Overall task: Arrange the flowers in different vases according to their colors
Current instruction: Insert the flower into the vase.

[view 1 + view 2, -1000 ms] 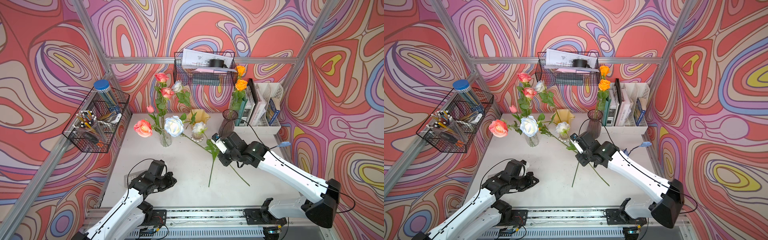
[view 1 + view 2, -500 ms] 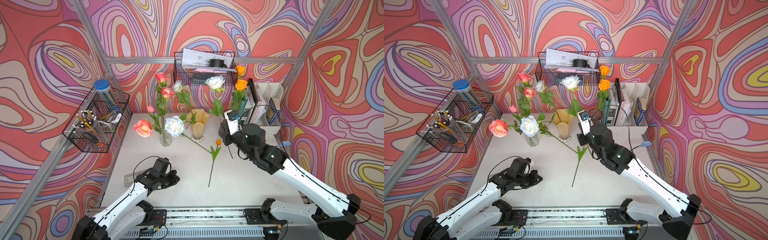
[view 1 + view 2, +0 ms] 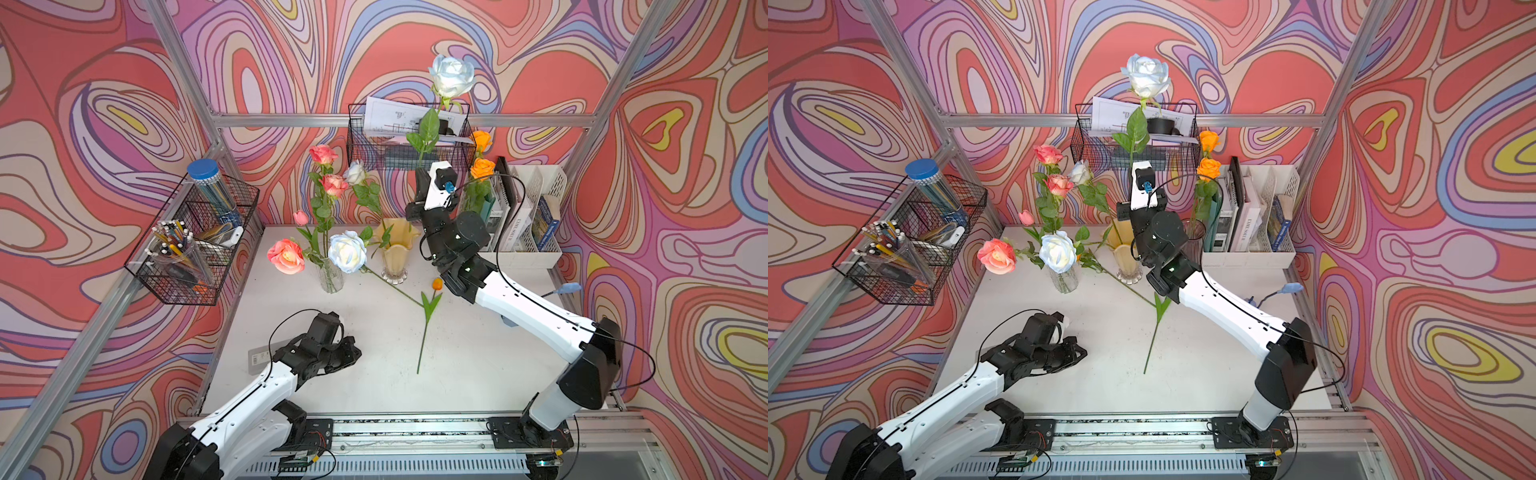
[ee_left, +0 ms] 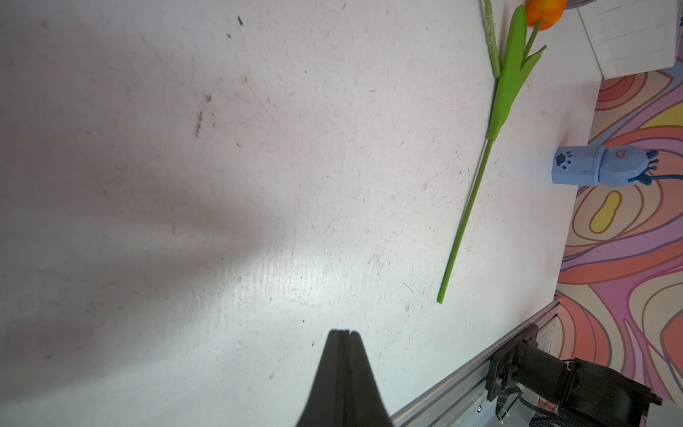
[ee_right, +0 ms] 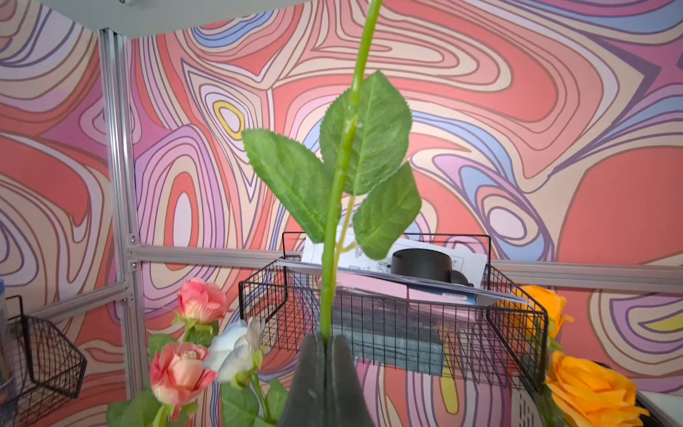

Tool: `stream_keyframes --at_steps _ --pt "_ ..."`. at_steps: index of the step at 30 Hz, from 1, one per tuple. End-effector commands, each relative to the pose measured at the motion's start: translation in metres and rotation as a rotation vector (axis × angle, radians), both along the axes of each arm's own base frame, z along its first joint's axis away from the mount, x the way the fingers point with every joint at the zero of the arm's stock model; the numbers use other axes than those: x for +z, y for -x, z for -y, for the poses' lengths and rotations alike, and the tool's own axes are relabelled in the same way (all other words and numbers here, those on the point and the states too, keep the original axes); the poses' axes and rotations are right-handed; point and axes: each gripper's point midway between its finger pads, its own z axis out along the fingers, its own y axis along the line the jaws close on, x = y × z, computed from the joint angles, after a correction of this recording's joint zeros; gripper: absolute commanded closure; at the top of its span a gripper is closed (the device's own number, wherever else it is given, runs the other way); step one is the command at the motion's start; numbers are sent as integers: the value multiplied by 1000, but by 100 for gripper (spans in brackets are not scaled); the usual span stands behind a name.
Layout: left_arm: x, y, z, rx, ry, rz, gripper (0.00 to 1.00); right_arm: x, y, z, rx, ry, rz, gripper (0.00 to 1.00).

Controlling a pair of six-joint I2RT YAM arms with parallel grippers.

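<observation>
My right gripper (image 3: pixel 420 176) (image 5: pixel 327 337) is shut on the green stem (image 5: pixel 334 222) of a white-pale blue rose (image 3: pixel 451 77) (image 3: pixel 1147 77). It holds the rose upright, high above the creamy-yellow vase (image 3: pixel 395 253), which holds a white bud (image 3: pixel 355 172). The clear glass vase (image 3: pixel 331 278) holds pink roses (image 3: pixel 286 255). A second white-blue rose (image 3: pixel 347 251) leans by it, its stem lying across the table. Orange roses (image 3: pixel 1208 168) stand in the smoky-purple vase (image 3: pixel 1196 245). An orange tulip (image 3: pixel 436 284) (image 4: pixel 545 13) lies on the table. My left gripper (image 3: pixel 353 353) (image 4: pixel 344 331) is shut and empty, low near the front left.
A wire basket (image 3: pixel 409 141) with papers hangs on the back wall behind the raised rose. Another basket (image 3: pixel 191 249) with pens hangs at the left. A white file rack (image 3: pixel 528 224) stands at the back right, and a light-blue plastic object (image 4: pixel 591 170) lies at the right table edge.
The right arm has lifted the white-blue rose off the table and swung it upright, then raised it higher. The left gripper has barely shifted.
</observation>
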Motion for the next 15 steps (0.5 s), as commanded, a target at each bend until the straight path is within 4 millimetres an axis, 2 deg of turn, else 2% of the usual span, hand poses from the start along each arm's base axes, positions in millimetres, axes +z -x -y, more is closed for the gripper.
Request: stream_keyframes --at_steps 1,2,3,6,10,12,14,15 --pt "-2 -1 3 -21 1 19 100 -3 -20 -2 -13 -34 29 100" --pt "-2 -2 3 -20 2 19 100 -22 -36 -12 -13 -16 -6 100" --pt "-2 -2 3 -22 1 18 100 -33 -44 -16 -8 -14 -24 100" --pt "-3 -2 2 -21 -5 20 100 -63 -59 -23 -10 -7 -67 100" --pt "-7 -2 2 -28 -15 17 100 -107 -69 -33 -3 21 -99 100" --pt "-10 -2 3 -36 -16 10 100 -130 -72 -35 -2 26 -110 83" --pt "-12 -2 4 -43 -15 3 100 -145 -73 -34 -9 39 -132 65" --pt "-13 -2 4 -45 -15 0 100 -149 -73 -33 -14 43 -138 59"
